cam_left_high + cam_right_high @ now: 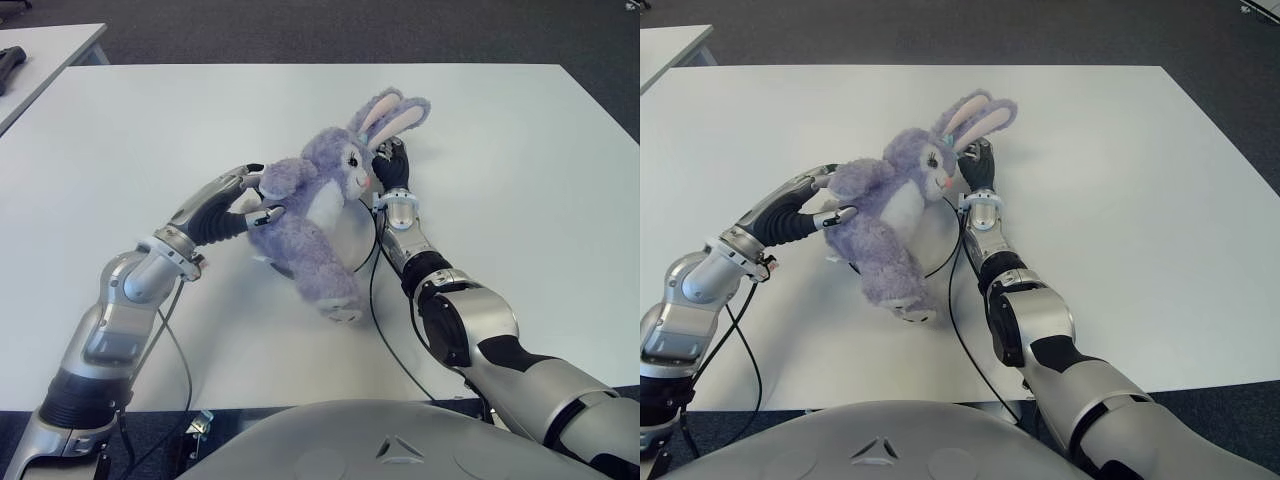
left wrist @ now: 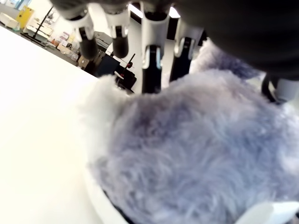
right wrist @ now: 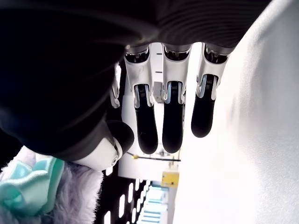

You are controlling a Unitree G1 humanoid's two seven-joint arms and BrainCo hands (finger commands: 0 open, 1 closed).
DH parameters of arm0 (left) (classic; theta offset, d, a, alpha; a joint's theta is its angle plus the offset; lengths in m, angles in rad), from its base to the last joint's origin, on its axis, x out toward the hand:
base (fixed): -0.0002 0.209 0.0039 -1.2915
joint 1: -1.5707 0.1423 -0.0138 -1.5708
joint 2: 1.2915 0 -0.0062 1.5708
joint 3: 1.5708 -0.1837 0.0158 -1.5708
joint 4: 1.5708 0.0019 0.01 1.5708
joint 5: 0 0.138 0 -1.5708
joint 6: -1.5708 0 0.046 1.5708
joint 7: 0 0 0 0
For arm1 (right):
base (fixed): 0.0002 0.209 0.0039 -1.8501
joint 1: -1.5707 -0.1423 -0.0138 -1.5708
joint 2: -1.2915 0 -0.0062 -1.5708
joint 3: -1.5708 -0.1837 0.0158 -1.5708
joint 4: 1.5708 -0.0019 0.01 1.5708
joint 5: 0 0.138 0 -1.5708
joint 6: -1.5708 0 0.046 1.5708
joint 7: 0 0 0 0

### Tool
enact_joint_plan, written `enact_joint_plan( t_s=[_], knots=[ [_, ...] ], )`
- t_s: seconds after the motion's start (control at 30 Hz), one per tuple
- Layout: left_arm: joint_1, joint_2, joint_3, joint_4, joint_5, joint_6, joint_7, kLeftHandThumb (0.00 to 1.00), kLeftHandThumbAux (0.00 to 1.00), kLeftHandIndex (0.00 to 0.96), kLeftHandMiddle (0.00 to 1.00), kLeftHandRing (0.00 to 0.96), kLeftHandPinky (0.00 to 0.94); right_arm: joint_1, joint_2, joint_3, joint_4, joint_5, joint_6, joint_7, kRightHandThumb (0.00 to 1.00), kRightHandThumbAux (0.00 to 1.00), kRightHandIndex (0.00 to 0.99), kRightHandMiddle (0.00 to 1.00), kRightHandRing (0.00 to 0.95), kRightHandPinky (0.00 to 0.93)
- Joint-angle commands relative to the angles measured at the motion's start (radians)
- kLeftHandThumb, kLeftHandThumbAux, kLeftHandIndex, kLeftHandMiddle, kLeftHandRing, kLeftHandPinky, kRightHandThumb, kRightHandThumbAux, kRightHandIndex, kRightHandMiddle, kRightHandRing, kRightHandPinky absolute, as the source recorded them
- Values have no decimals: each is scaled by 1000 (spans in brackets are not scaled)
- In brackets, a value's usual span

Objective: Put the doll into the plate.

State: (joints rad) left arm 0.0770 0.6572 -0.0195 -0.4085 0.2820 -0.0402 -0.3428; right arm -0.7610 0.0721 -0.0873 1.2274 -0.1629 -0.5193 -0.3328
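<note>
A purple plush bunny doll (image 1: 320, 200) with pink-lined ears lies across a white plate (image 1: 358, 236) in the middle of the white table (image 1: 150, 130), covering most of it. My left hand (image 1: 255, 195) is at the doll's left side. Its fingers (image 2: 152, 60) reach over the fur and its thumb sits under the doll's arm, open around it. My right hand (image 1: 392, 165) shows just right of the doll's head, at the plate's right side. Its fingers (image 3: 173, 121) are half curled and hold nothing. The doll's fur and teal bow (image 3: 28, 191) show beside that hand.
A second table (image 1: 40, 45) stands at the far left with a dark object (image 1: 10, 65) on it. Black cables (image 1: 385, 330) loop from my right forearm over the tabletop near the front edge. Dark floor lies beyond the table's far edge.
</note>
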Motion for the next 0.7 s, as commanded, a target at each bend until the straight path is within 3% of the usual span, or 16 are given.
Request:
enact_joint_plan(
  t_s=[0.03,0.63,0.7],
  knots=[
    [59,35,25,-23,-25,17,-75,281,214,0,0,0,0,210,56,3,138,-9,132,10,691,738,412,357,338,307],
    [126,78,198,-74,-138,24,-161,367,211,0,0,0,0,210,62,1,139,-7,133,4,694,737,412,360,341,315],
    [143,90,238,-31,-156,-10,-171,359,210,0,0,0,0,211,62,-1,139,-5,132,4,694,737,412,359,341,314]
  ],
)
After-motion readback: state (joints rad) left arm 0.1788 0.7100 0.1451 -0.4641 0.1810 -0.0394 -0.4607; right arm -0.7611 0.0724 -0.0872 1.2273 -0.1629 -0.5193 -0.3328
